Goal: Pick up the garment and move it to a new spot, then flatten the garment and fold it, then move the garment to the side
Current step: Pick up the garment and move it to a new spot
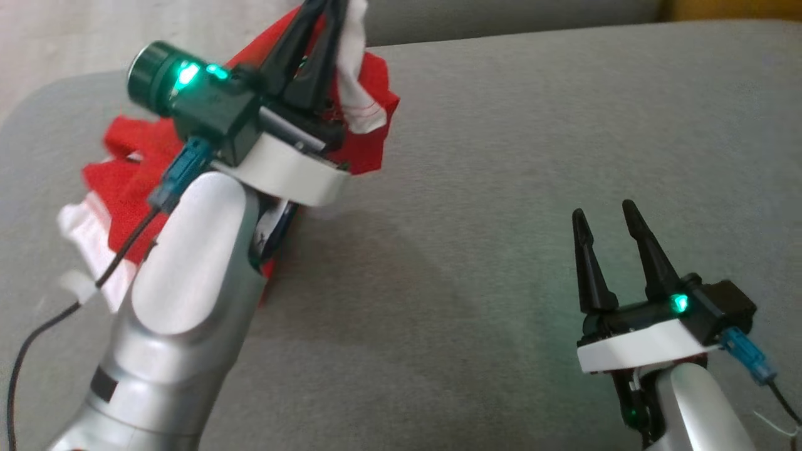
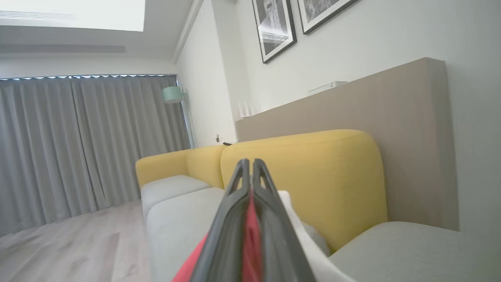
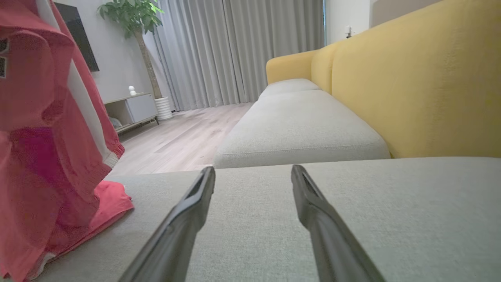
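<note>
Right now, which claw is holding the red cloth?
The left gripper: it is shut on the garment, while the right gripper is open and empty.

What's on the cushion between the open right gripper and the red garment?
Nothing: in the head view the grey cushion between the right gripper and the garment is bare.

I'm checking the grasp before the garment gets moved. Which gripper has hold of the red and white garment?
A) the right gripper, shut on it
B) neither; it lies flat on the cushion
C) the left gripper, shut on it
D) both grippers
C: the left gripper is shut with red cloth of the garment pinched between its fingers, while the right gripper stands open and empty over the grey cushion.
</note>
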You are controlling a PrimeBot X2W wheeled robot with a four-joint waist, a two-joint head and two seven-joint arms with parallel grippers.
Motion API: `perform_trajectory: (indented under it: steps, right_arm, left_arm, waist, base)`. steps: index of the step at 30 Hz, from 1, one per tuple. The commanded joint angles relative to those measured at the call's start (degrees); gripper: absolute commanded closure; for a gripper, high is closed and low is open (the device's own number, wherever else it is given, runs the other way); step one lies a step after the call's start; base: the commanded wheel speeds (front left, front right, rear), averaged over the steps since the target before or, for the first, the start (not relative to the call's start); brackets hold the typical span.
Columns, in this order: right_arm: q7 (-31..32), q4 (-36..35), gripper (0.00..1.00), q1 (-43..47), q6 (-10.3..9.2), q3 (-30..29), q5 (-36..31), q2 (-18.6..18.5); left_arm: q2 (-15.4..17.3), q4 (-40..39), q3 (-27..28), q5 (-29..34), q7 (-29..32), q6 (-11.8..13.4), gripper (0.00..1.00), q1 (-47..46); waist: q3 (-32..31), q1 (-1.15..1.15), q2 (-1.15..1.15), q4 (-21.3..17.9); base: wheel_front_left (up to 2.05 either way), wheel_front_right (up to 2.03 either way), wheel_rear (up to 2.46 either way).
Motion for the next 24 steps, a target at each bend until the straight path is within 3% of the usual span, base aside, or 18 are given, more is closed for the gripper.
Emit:
perform_trajectory:
  steps: [1,7,15,16,17,24]
  right_arm:
    - [-0.61,-1.99,0.0,-1.82,-0.04,1.48,0.58,-0.29]
    - [-0.61,-2.79,0.0,-3.23,-0.04,3.47,2.54,-0.29]
    - [-0.61,-4.23,0.0,-4.05,-0.04,6.34,5.92,-0.29]
    - [-0.61,-4.34,0.0,-4.0,-0.04,6.62,6.19,-0.29]
    - [-0.61,-4.45,0.0,-3.97,-0.04,6.82,6.44,-0.29]
    - [-0.61,-5.26,0.0,-3.83,-0.04,6.45,7.38,-0.29]
  left_arm:
    - [0.91,-2.22,1.22,-0.22,0.46,-0.27,1.0,-3.75]
    - [-1.02,-1.89,-0.99,-1.22,2.05,-0.35,1.0,-9.07]
    - [-3.03,4.91,-2.47,-2.7,0.49,1.7,1.0,-16.43]
    - [-3.12,6.51,-2.85,-2.68,0.07,1.91,0.67,-17.04]
    - [-3.19,8.24,-3.31,-2.65,-0.47,1.94,0.0,-17.55]
    - [-3.33,18.58,-7.55,-3.91,-0.94,0.33,0.0,-18.19]
  waist:
    - [0.62,0.0,0.0,-2.72]
    - [2.64,0.0,0.0,-10.71]
    - [6.07,0.0,0.0,-20.75]
    - [6.42,0.0,0.0,-21.56]
    - [6.7,0.0,0.0,-22.16]
    - [8.3,0.0,0.0,-22.4]
  base:
    - [0.0,0.0,0.0]
    - [0.0,0.0,0.0]
    - [0.0,0.0,0.0]
    - [0.0,0.0,0.0]
    - [0.0,0.0,0.0]
    - [0.0,0.0,0.0]
